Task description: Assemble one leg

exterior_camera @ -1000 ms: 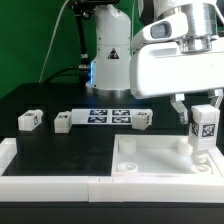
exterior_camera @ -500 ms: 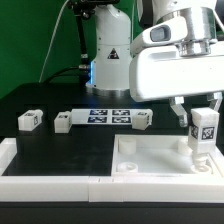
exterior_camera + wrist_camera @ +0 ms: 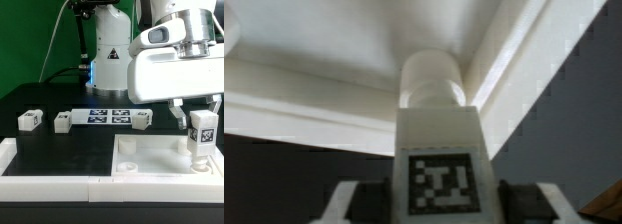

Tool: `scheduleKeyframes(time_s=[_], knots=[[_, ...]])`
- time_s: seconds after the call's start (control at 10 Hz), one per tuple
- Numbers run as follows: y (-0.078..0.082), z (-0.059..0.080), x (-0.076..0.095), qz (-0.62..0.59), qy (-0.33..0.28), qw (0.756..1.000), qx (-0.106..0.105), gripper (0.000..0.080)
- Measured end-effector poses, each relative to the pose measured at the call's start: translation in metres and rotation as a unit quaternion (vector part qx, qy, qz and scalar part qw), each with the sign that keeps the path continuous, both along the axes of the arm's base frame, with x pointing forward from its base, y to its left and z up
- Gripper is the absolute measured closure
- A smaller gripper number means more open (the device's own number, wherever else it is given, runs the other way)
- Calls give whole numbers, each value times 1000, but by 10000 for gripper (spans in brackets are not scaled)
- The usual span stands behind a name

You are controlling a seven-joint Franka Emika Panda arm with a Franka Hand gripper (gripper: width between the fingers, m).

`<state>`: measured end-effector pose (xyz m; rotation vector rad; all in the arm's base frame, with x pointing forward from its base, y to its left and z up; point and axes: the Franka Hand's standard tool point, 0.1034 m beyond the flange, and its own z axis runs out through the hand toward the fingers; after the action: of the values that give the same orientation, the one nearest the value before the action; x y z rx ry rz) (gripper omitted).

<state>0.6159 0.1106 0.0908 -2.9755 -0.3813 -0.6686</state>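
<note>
My gripper (image 3: 202, 112) is shut on a white leg (image 3: 203, 135) with a black-and-white tag and holds it upright over the right corner of the large white square panel (image 3: 150, 158). The leg's lower end touches or nearly touches the panel. In the wrist view the leg (image 3: 441, 150) fills the middle between my fingers (image 3: 352, 204), its rounded end pointing into the panel's corner (image 3: 349, 60). Three more legs lie on the black table: one (image 3: 29, 120) at the exterior view's left, one (image 3: 62, 122) beside it, one (image 3: 143, 121) right of the marker board.
The marker board (image 3: 105, 116) lies flat between the loose legs. A white rim (image 3: 50, 180) runs along the table's front edge. The robot's base (image 3: 110, 55) stands behind, before a green backdrop.
The gripper with the leg has shifted very slightly lower. Nothing else has moved.
</note>
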Motion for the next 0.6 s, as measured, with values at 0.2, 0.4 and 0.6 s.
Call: scheduleKeyframes(time_s=[0.2,0.4,0.6], knots=[[-1,0,1,-1,-2,1000,0,509],[0,0,3,-1,-4,1000,1,509],[3,-7,3,1,1,1000,1,509]])
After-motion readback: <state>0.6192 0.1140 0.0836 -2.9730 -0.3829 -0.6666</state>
